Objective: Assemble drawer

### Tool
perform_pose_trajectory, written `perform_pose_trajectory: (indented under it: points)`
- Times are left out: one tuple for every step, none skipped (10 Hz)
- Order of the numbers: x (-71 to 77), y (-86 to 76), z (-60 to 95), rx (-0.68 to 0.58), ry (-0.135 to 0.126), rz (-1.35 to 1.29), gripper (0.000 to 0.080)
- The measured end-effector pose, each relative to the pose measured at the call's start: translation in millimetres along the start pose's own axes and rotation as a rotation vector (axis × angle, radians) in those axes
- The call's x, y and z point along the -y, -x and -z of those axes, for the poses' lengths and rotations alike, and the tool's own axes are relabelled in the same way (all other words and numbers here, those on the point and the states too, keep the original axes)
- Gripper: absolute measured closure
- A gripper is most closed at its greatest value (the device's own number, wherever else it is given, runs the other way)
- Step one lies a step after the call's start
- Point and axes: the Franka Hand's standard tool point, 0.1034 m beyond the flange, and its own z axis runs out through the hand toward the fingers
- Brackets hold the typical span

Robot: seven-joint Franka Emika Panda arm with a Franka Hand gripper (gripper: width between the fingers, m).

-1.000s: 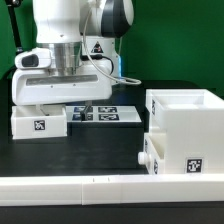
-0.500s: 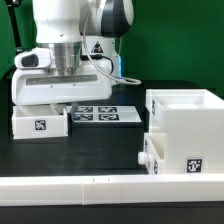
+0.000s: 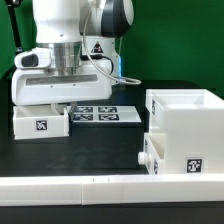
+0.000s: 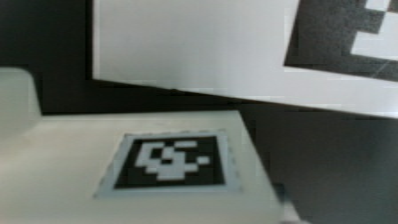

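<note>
The big hollow drawer housing (image 3: 186, 122) stands on the black table at the exterior view's right, open on top, with a tag on its front. One knobbed tray (image 3: 151, 157) sticks out of its lower left side. The second small tray (image 3: 40, 123) sits at the exterior view's left. My gripper (image 3: 48, 104) hangs low right over this tray, and its fingertips straddle the tray's right wall. The wrist view shows the tray's tagged face (image 4: 173, 162) very close; no fingers show there.
The marker board (image 3: 101, 115) lies flat just right of the left tray and also shows in the wrist view (image 4: 214, 50). A long low white rail (image 3: 100, 186) runs along the front edge. The arm's base and cables stand at the back.
</note>
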Motion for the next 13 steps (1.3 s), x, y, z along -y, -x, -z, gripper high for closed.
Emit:
perform_pose_trajectory:
  points:
    - [1.0, -0.2, 0.6, 0.004, -0.003, 0.003, 0.0758]
    - [8.6, -2.9, 5.8, 0.027, -0.019, 0.022, 0.0758]
    - [17.9, -9.1, 11.8, 0.037, -0.028, 0.050, 0.0757]
    - [27.8, -15.6, 17.4, 0.045, -0.035, 0.094, 0.0757]
    - [39.8, -22.8, 24.3, 0.064, -0.043, 0.162, 0.0757]
    - [47.2, -31.8, 30.4, 0.064, -0.043, 0.223, 0.0757]
    - [44.1, -29.0, 26.9, 0.060, -0.043, 0.199, 0.0757]
    - [43.0, -27.1, 25.5, 0.065, -0.046, 0.252, 0.0757]
    - [43.0, -27.2, 25.5, 0.063, -0.048, 0.330, 0.0757]
    - [41.7, -27.6, 24.9, 0.062, -0.050, 0.418, 0.0757]
    - [37.3, -31.8, 23.6, 0.056, -0.052, 0.559, 0.0757]
    - [34.6, -40.6, 24.8, 0.047, -0.048, 0.662, 0.0757]
    - [32.6, -50.4, 28.6, 0.042, -0.044, 0.765, 0.0757]
